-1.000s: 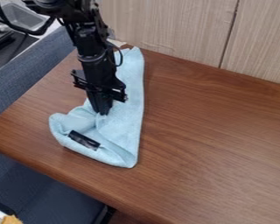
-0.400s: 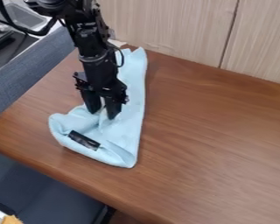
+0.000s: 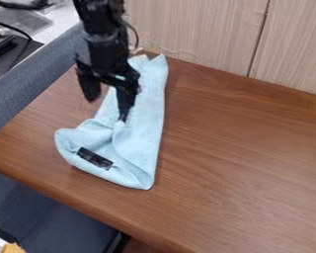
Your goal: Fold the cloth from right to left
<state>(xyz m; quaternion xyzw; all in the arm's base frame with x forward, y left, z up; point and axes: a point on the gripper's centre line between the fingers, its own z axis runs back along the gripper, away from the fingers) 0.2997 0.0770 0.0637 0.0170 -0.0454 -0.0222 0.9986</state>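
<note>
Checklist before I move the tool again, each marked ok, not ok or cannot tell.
1. Tool open: ok, its fingers are spread wide.
2. Cloth free of the grip: ok, nothing is pinched between the fingers.
3. Fingertips off the cloth: cannot tell; one tip is over it, contact unclear.
4. Cloth on the table: ok, well inside the front edge.
5. Fold lying flat: not ok, it bunches up near the black patch.
6. Layers lined up underneath: cannot tell, the lower ones are hidden.
</note>
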